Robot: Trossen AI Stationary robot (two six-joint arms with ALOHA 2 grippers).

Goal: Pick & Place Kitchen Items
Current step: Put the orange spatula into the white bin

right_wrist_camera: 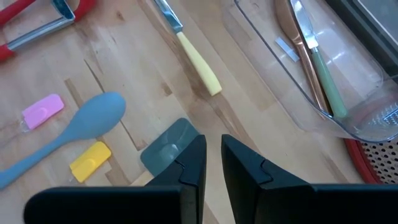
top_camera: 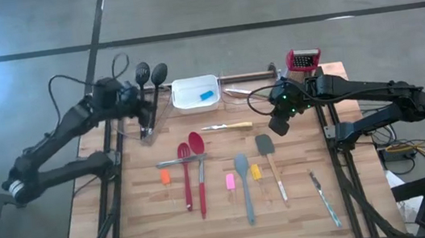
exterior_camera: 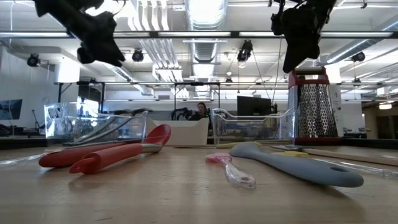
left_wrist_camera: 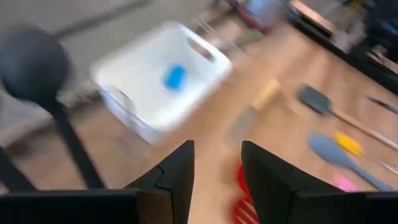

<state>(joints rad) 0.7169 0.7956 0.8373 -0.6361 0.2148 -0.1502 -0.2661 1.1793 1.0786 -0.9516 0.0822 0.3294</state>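
Kitchen items lie on the wooden table: a red spoon (top_camera: 196, 145) and a red slotted spatula (top_camera: 183, 153), a blue-grey spoon (top_camera: 241, 166), a grey spatula (top_camera: 264, 143), a yellow-handled knife (top_camera: 228, 126), and small clear-handled spatulas with orange (top_camera: 165, 175), pink (top_camera: 230, 181) and yellow (top_camera: 256, 172) heads. A small blue-headed spatula (left_wrist_camera: 175, 76) lies in the white tray (top_camera: 185, 94). My left gripper (top_camera: 149, 114) hangs open and holds nothing, left of the tray, beside two black spoons (top_camera: 150, 74). My right gripper (right_wrist_camera: 213, 155) is shut and holds nothing, above the grey spatula's blade (right_wrist_camera: 166, 148).
A red-topped grater (top_camera: 303, 61) stands at the far right. Beside it a clear bin (right_wrist_camera: 311, 68) holds more utensils. Another knife (top_camera: 323, 195) lies near the right edge. Bare wood shows along the table's near edge.
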